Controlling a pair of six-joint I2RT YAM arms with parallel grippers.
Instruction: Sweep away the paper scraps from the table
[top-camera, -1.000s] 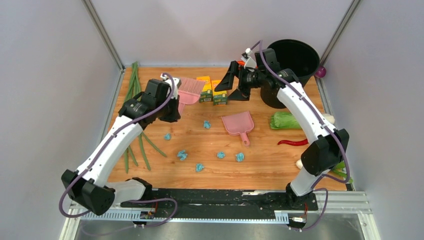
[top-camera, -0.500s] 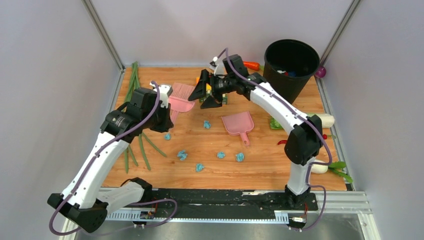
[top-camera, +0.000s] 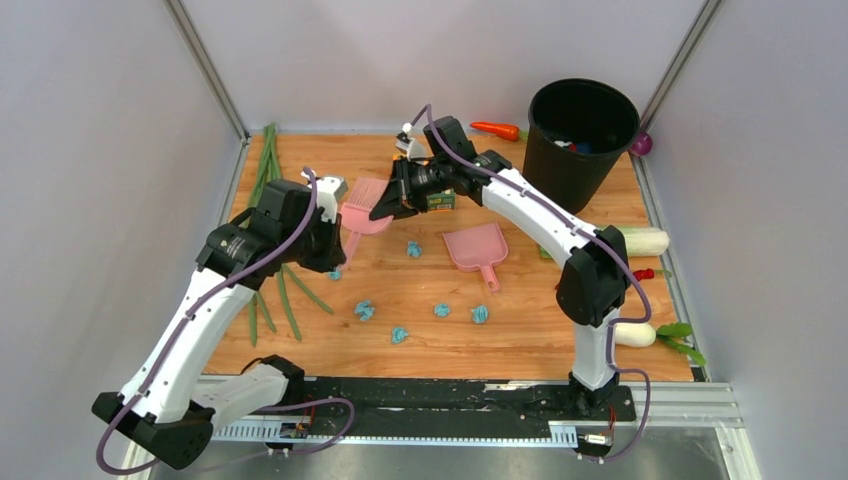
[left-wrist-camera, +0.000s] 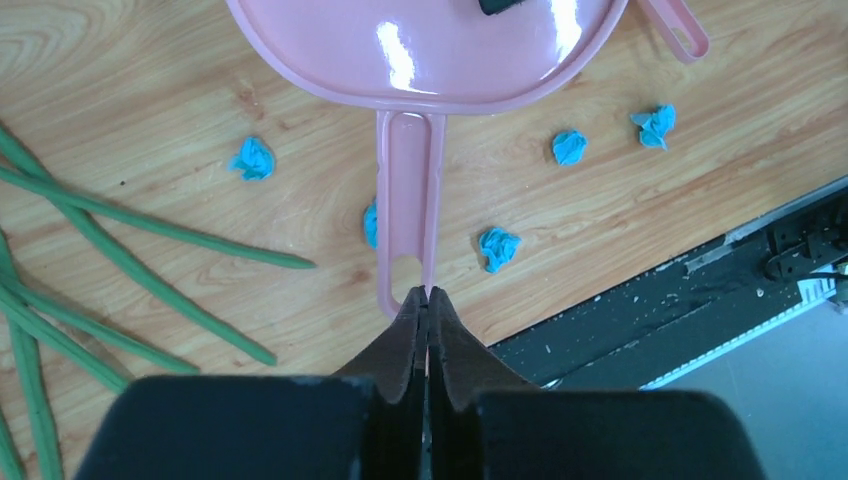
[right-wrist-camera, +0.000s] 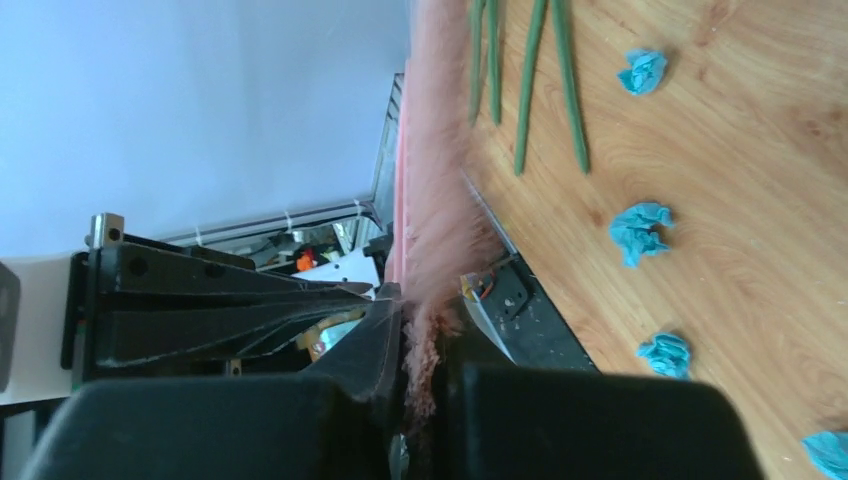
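Several light-blue paper scraps lie on the wooden table (top-camera: 540, 340): one (top-camera: 413, 249) beside the pink dustpan (top-camera: 472, 246), others (top-camera: 365, 310) (top-camera: 480, 314) nearer the front. In the top view a pink brush (top-camera: 362, 205) is held up over the left of the table. My left gripper (top-camera: 330, 250) is shut on the end of its handle (left-wrist-camera: 410, 200). The left wrist view shows scraps (left-wrist-camera: 498, 247) (left-wrist-camera: 252, 158) around that handle. My right gripper (top-camera: 388, 205) is shut on the brush's bristles (right-wrist-camera: 435, 200). Scraps (right-wrist-camera: 640, 230) pass on the wood in the right wrist view.
A black bucket (top-camera: 582, 130) stands at the back right with a carrot (top-camera: 497, 130) beside it. Yellow boxes (top-camera: 437, 200) sit under the right wrist. Long green beans (top-camera: 265, 180) lie along the left edge. A white radish (top-camera: 640, 240) and red chili (top-camera: 645, 273) lie right.
My right arm swung left from the bucket to the brush and its open jaws shut on the bristles. My left arm drew back a little with the brush handle.
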